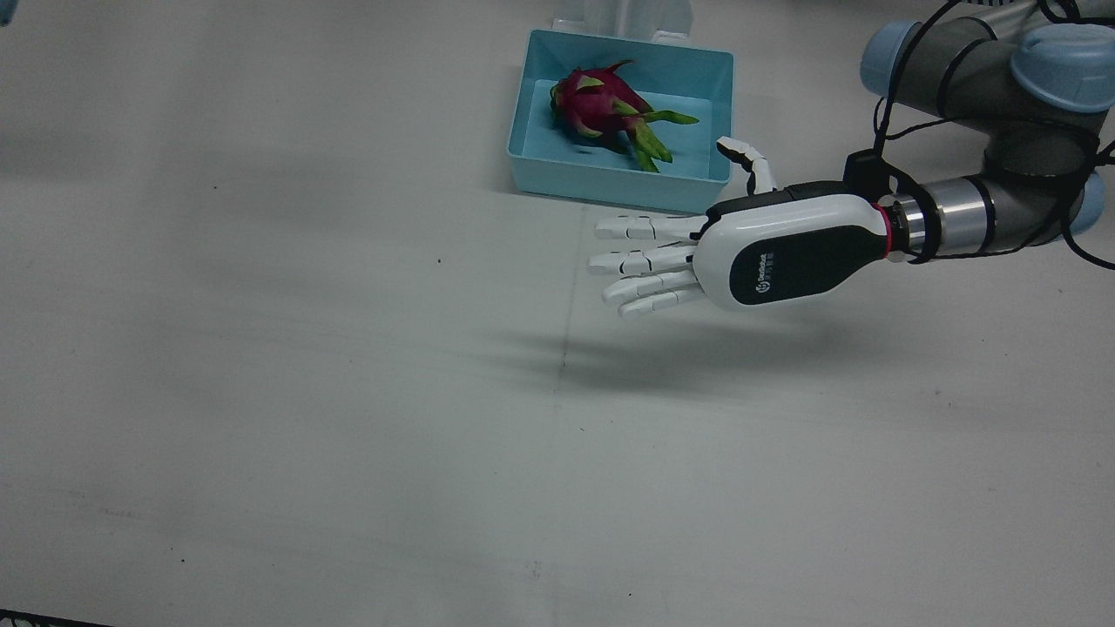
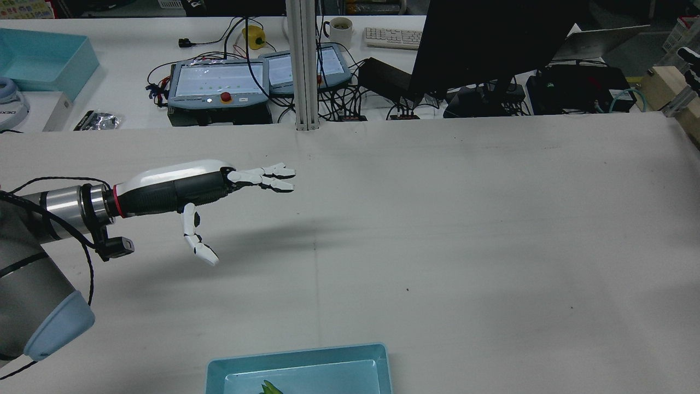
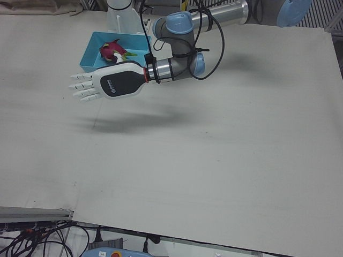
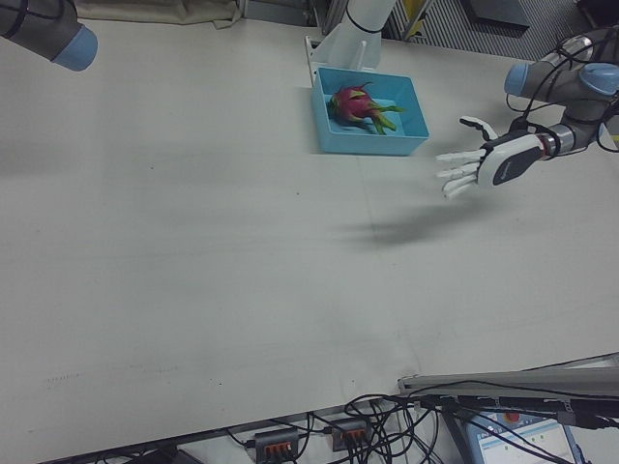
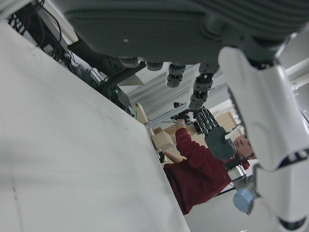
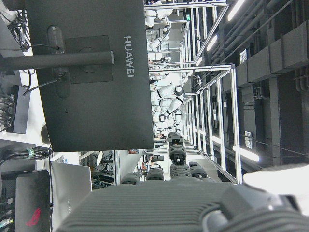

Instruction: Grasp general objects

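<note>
Our left robot hand (image 1: 784, 252) hangs flat above the surface (image 1: 348, 435), spread wide and holding nothing. Its fingers (image 1: 636, 261) point away from the arm, and its thumb (image 1: 749, 161) sticks out toward the blue bin (image 1: 623, 183). We see one dragon fruit (image 1: 601, 104), pink with green tips, lying inside that bin, near the robot hand but not touching it. The bin sits at the far edge by the robot's base. We count one bin and one fruit on the surface. Most of the surface is bare, with lots of room to move. From behind, the bin (image 2: 298, 369) is cut off at the bottom. The right robot hand is wide open; its dark palm edge (image 6: 169, 203) shows.
</note>
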